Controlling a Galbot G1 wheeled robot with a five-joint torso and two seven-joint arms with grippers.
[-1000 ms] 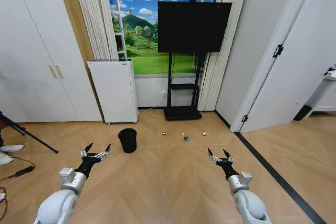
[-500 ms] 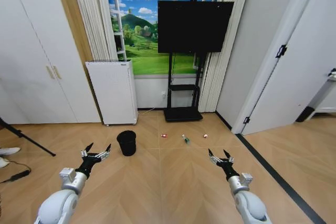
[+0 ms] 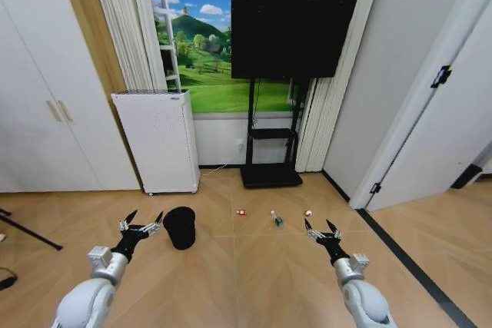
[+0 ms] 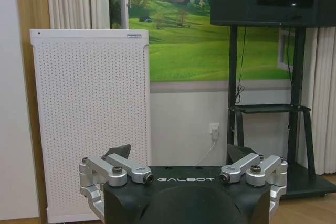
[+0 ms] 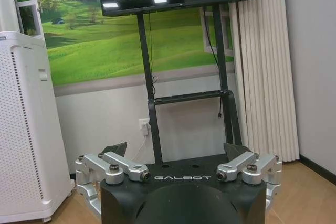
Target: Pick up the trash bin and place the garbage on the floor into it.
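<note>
We see the bin [image 3: 180, 227], small, black, round and slightly tapered, standing upright on the floor [image 3: 254, 282], a light tan herringbone parquet. The garbage lies in a loose row to the bin's right, each piece well apart from the next: a red-and-white wrapper [image 3: 241, 212] nearest the bin, then a small green bottle [image 3: 276, 220] with a white cap lying on its side, then a red-and-white scrap [image 3: 307, 213] farthest off. A dark strip [image 3: 407, 263] crosses the floor at the right.
</note>
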